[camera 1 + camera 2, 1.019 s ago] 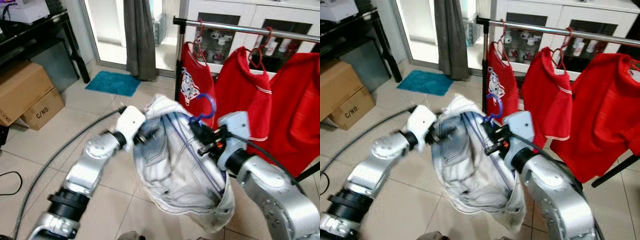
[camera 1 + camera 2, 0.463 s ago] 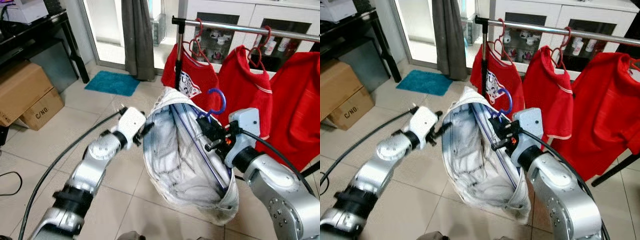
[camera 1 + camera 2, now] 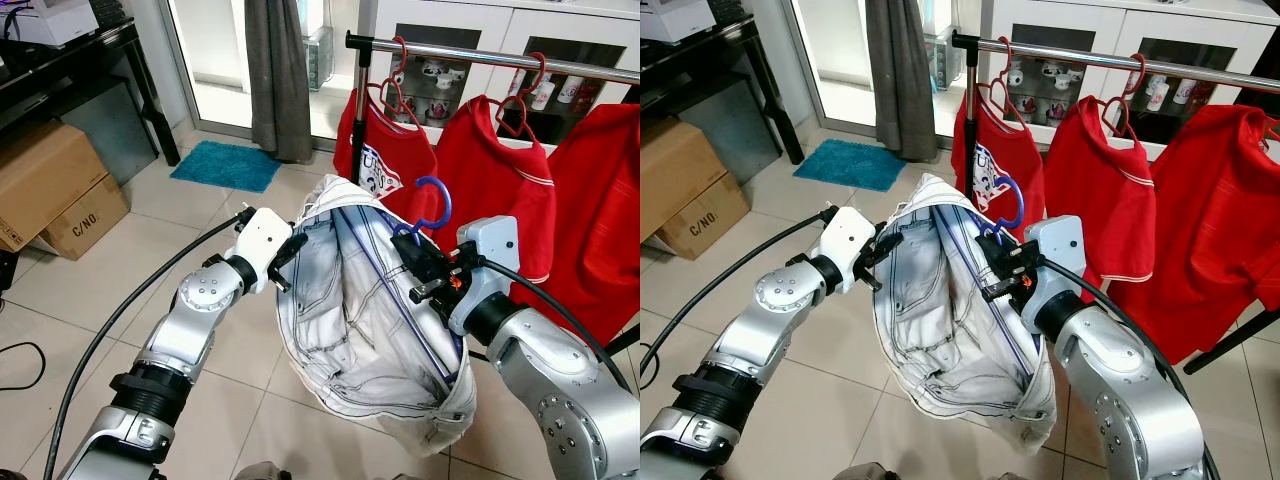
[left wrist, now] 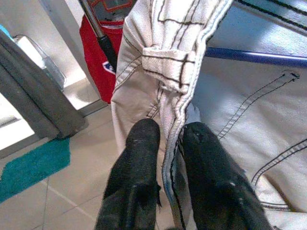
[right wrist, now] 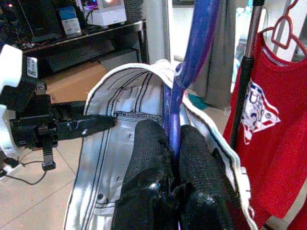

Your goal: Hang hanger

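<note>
Near the bottom centre of the head view, pale denim jeans (image 3: pixel 365 340) with dark stitched seams are hanging in mid-air, draped over a blue plastic hanger (image 3: pixel 432 205). The fabric is bunching into a soft, rounded bag shape, with its long axis running from upper left down to lower right. The hanger's straight bar is slanting the same way, and its curved hook is rising at the upper end, curling over toward the upper right of the frame.

At centre right, the right gripper (image 3: pixel 418 268) is reaching in from the lower right on its silver arm. Its two black textured fingers (image 5: pixel 194 165) are pressing together around the hanger's blue stem just below the hook.

At centre left, the left gripper (image 3: pixel 287 262) is meeting the left edge of the jeans. Its black fingers (image 4: pixel 139 158) are parted around the stitched waistband edge beside a belt loop.

Behind them, across the upper right, a shiny metal clothes rail (image 3: pixel 480 55) is running nearly level on a dark upright post. Three red shirts (image 3: pixel 495 170) are hanging from it on red hangers (image 3: pixel 398 85). The floor is pale tile (image 3: pixel 170 240). A teal mat (image 3: pixel 225 165) is lying at the upper left, and cardboard boxes (image 3: pixel 50 190) are sitting at the far left.
</note>
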You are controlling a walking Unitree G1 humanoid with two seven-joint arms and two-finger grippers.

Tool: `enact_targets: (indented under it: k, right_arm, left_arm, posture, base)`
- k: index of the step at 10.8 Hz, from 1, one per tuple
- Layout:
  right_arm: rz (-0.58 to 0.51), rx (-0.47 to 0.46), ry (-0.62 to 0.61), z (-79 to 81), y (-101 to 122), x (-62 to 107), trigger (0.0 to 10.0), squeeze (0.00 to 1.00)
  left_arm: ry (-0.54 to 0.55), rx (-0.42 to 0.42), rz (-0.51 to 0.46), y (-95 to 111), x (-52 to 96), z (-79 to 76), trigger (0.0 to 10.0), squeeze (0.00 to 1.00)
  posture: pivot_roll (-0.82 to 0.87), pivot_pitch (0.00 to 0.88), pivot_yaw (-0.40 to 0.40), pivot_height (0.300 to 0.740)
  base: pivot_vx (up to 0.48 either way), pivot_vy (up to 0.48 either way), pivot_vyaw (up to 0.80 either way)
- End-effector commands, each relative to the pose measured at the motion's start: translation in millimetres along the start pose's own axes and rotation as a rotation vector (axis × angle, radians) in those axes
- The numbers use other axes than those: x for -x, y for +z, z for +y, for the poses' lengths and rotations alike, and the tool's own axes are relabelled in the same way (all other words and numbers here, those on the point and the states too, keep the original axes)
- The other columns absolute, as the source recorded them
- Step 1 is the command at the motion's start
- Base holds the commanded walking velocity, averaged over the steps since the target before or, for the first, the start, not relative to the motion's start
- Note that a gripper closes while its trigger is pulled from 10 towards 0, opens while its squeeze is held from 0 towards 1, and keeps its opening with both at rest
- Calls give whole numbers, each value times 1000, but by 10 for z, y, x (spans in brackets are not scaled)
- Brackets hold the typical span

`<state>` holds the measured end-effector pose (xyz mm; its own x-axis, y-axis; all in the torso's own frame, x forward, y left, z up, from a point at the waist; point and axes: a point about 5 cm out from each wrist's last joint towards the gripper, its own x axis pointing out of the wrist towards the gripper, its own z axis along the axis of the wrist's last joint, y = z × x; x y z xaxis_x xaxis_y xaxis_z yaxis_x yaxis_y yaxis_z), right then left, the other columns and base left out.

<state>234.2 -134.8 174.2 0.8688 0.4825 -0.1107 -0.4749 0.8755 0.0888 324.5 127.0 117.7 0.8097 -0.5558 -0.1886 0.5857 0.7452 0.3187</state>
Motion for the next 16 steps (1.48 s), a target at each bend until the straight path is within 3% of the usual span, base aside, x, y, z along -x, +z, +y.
enact_targets:
  k: [1,7,9,11,13,14,15,16]
  right_arm:
    - [-64,12,29,32,134,-11,0,0]
    - [-52,25,43,30,121,-13,0,0]
    - [42,148,91,-5,40,27,0,0]
    - [115,211,136,-71,-10,83,0,0]
    - [224,284,315,-24,-102,197,0,0]
    - [315,293,447,11,-183,335,0,0]
    - [343,285,486,13,-207,387,0,0]
    - [366,260,540,5,-222,463,0,0]
  left_arm:
    - [-1,14,-13,27,-16,29,0,0]
    - [17,59,-14,5,5,95,0,0]
    - [45,78,-41,99,38,260,0,0]
    - [56,100,-72,211,88,448,0,0]
    - [46,106,-88,325,128,606,0,0]
    - [58,148,-111,427,147,764,0,0]
    - [62,181,-127,476,151,843,0,0]
    - [101,270,-150,517,158,1009,0,0]
  posture:
    - [-37,0,25,723]
    - [-38,0,16,723]
    - [-45,0,10,723]
    - [-47,0,12,723]
    - [-46,0,12,723]
    - [-41,0,9,723]
    - [-40,0,9,723]
    - [-39,0,9,723]
  base:
    - [0,0,0]
    - [0,0,0]
    - [0,0,0]
    - [0,0,0]
    - [0,0,0]
    - [0,0,0]
    - [0,0,0]
    - [0,0,0]
